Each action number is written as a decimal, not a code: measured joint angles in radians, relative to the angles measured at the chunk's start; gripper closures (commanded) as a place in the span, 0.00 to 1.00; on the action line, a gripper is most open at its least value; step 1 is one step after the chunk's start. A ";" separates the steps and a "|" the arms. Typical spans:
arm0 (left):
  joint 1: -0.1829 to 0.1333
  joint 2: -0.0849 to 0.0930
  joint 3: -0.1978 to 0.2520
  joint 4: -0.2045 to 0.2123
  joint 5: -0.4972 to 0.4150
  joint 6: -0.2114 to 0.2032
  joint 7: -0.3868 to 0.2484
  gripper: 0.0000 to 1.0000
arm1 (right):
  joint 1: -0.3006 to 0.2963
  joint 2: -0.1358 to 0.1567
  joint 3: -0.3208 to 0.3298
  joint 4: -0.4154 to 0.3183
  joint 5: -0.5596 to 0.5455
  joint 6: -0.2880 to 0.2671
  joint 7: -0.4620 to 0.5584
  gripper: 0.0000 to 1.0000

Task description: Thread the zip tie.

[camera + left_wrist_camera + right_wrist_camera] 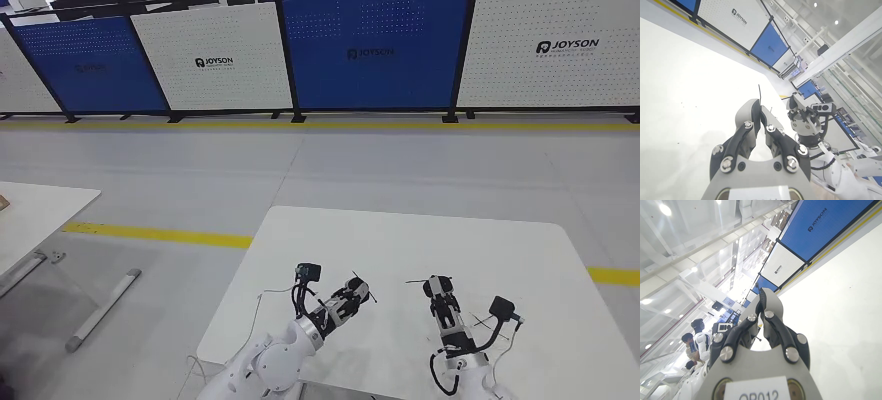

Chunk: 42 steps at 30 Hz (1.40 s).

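Both grippers hover close together over the near part of the white table (500, 240). My left gripper (760, 106) is shut on a thin black zip tie strip (759, 92), whose tail sticks out past the fingertips. In the top view this left gripper (358, 291) sits a short gap from my right gripper (433, 284). The right gripper (761, 291) is shut on a black zip tie end with a small square head (757, 284) poking out. I cannot tell whether the two held pieces are one tie. The right gripper (794, 96) also shows in the left wrist view.
Another white table (40, 210) stands apart to the left across open floor. Blue and white panel walls (370, 50) line the back behind a yellow floor line (160, 236). The far half of the work table is bare.
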 measured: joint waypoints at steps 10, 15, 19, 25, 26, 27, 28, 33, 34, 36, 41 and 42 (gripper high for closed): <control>0.008 -0.010 0.014 -0.015 -0.018 0.022 0.104 1.00 | 0.000 0.000 0.000 0.000 0.000 0.000 0.000 1.00; 0.008 -0.023 0.045 -0.008 -0.029 0.053 0.217 1.00 | 0.000 0.000 0.000 0.000 0.000 0.000 0.000 1.00; -0.019 -0.029 0.052 0.006 -0.063 0.093 0.199 1.00 | 0.000 0.000 0.000 0.000 0.000 0.000 0.000 1.00; -0.021 -0.030 0.052 0.007 -0.067 0.097 0.199 1.00 | -0.001 0.000 0.001 -0.001 0.001 0.000 0.003 1.00; -0.021 -0.030 0.052 0.007 -0.067 0.097 0.199 1.00 | -0.004 -0.001 0.005 -0.003 0.006 0.000 0.014 1.00; -0.021 -0.030 0.052 0.007 -0.067 0.097 0.199 1.00 | -0.007 -0.002 0.007 -0.004 0.011 -0.001 0.029 1.00; -0.021 -0.030 0.052 0.007 -0.067 0.097 0.199 1.00 | -0.010 -0.003 0.008 -0.005 0.014 -0.003 0.048 1.00; -0.021 -0.030 0.052 0.007 -0.067 0.097 0.199 1.00 | -0.003 -0.017 -0.014 0.020 0.044 -0.022 0.130 1.00; -0.021 -0.030 0.052 0.007 -0.067 0.097 0.199 1.00 | 0.002 -0.022 -0.021 0.027 0.048 -0.027 0.131 1.00; -0.021 -0.030 0.052 0.007 -0.067 0.097 0.199 1.00 | 0.010 -0.033 -0.036 0.042 0.053 -0.046 0.119 1.00; -0.021 -0.030 0.052 0.007 -0.067 0.097 0.199 1.00 | 0.012 -0.040 -0.044 0.050 0.050 -0.062 0.105 1.00; -0.021 -0.030 0.052 0.007 -0.067 0.097 0.199 1.00 | 0.012 -0.040 -0.044 0.050 0.050 -0.062 0.105 1.00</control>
